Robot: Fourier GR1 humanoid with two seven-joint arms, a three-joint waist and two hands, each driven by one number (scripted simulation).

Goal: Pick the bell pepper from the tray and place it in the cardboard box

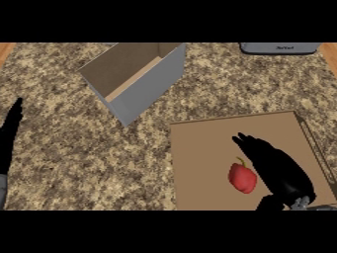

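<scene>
Hovering right robot hand (276, 165) over tray (200, 143), fingers straight, holding nothing, just beside pepper (242, 178) at its 3 o'clock. Pepper lies on tray, stem toward 12. Likely light, smooth-skinned, slippery; grasp across widest part. Box (138, 79) at 11 o'clock on tabletop (68, 148), open. Left robot hand (3, 138) resting, fingers straight, at 9 o'clock edge.

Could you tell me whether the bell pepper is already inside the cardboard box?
No, the red bell pepper lies on the brown tray, apart from the cardboard box.
</scene>
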